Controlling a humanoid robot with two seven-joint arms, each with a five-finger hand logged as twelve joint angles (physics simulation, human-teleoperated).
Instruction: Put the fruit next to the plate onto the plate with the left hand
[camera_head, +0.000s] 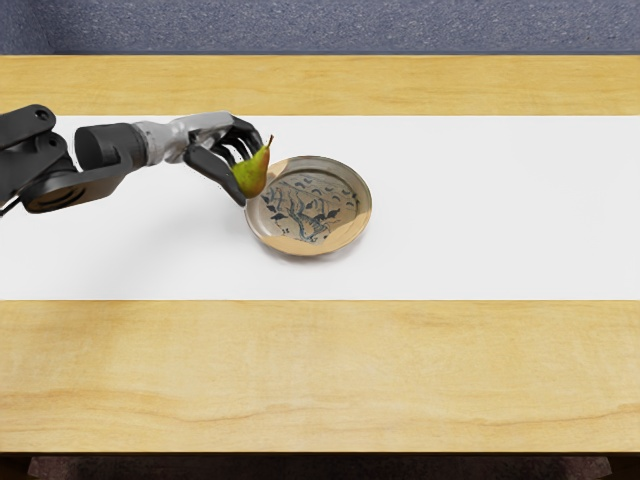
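Note:
A green-yellow pear (253, 172) with its stem pointing up is held in my left hand (230, 158), whose dark fingers are curled around it. The arm comes in from the picture's left edge. The pear hangs over the left rim of a round plate (350, 215) with a tan rim and a dark branch pattern. I cannot tell whether the pear touches the plate. No right arm shows in the head view.
The plate lies on a white runner (480, 210) that crosses a wooden table (320, 370). Behind the table's far edge is a dark grey floor strip (320, 25).

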